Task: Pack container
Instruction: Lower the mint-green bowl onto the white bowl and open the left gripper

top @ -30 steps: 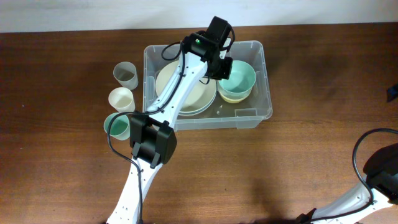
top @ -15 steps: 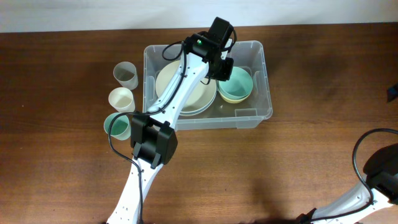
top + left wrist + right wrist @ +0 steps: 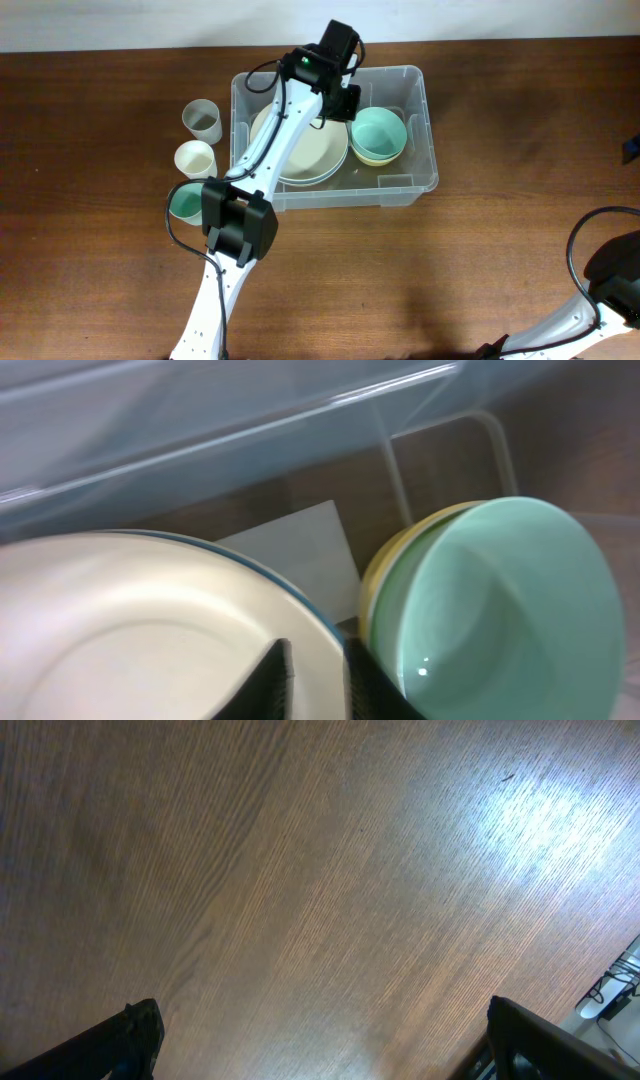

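The container (image 3: 428,182), a clear plastic bin, stands at the table's back centre. Inside lie a stack of cream plates (image 3: 310,160) on the left and a mint-green bowl (image 3: 380,133) nested in a yellow one on the right. My left gripper (image 3: 341,100) hovers over the bin between plates and bowl. In the left wrist view its fingers (image 3: 315,660) stand a narrow gap apart above the plate's rim (image 3: 130,640), with nothing between them and the green bowl (image 3: 500,610) just to the right. My right gripper (image 3: 320,1020) is wide open over bare wood.
Three cups stand left of the bin: a grey one (image 3: 202,120), a cream one (image 3: 195,158) and a green one (image 3: 184,203) partly under the left arm. A white label (image 3: 300,550) lies on the bin's base. Part of the right arm shows at the lower right.
The left gripper has let go of the green bowl and drawn back to the left, off the bowl and over the plates' edge. Its fingers opened, then narrowed again. The right arm has not moved.
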